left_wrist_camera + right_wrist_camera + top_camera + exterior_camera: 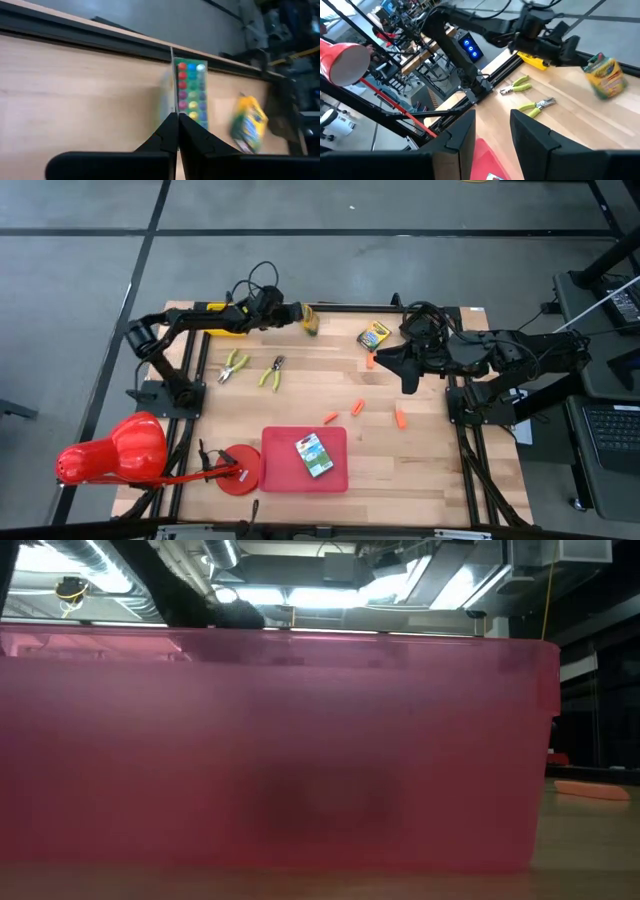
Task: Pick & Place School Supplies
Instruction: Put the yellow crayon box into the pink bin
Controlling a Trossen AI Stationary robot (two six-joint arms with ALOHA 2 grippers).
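Note:
My left gripper (303,318) is near the table's far edge, shut on a yellow-green crayon box (311,324) whose face shows rows of coloured dots (191,92). A second crayon box (374,335) lies to its right. Two yellow-green-handled pliers (233,365) (272,372) lie left of centre. Several short orange sticks (358,407) are scattered right of centre. A green-white pack (314,454) lies in the red tray (285,475). My right gripper (492,135) hovers open and empty, high over the table's right side. My left gripper pinches the crayon box between its two fingertips at the end nearest them (176,111). The fingers slant down toward the table's right. The box stands on beyond the tips with one narrow edge toward the camera. In the right wrist view the box (604,75) hangs at the fingers, seemingly off the table.
A big red cone-shaped lamp (110,450) with a round red base (238,470) stands at the near left. The tray's red wall (280,750) fills the low view, with one orange stick (590,790) beside it. Bare wood lies between the pliers and the tray.

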